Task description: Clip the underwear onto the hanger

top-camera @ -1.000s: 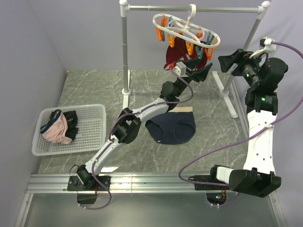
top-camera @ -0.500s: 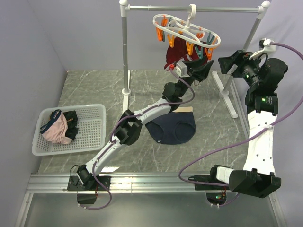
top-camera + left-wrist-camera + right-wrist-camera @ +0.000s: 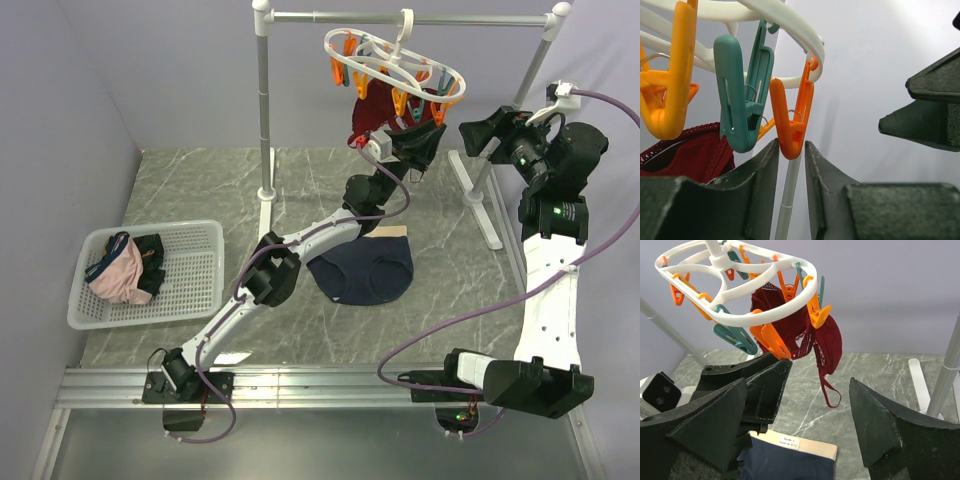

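The white oval hanger point(image 3: 392, 62) hangs by its hook from the rail, with orange and teal clips dangling from it. My left gripper point(image 3: 418, 135) is raised just under the hanger's right side. In the left wrist view its jaws point(image 3: 791, 145) are nearly together on the lower tip of one orange clip point(image 3: 790, 125). The navy underwear point(image 3: 362, 270) lies flat on the table below, beige waistband at the back, held by nothing. My right gripper point(image 3: 478, 135) hovers right of the hanger, wide open and empty point(image 3: 800, 430). The right wrist view shows the underwear point(image 3: 785, 465) and the hanger point(image 3: 740, 287).
A maroon-red garment point(image 3: 368, 112) hangs clipped under the hanger, just left of my left gripper. The grey rail stand has a post point(image 3: 265, 110) at the left and a slanted one at the right. A white basket point(image 3: 150, 228) holding a pink garment point(image 3: 118, 280) sits at the left.
My left gripper has risen toward the hanger, and its fingers have gone from spread wide to nearly together around an orange clip's tip. The right arm and the underwear have not moved.
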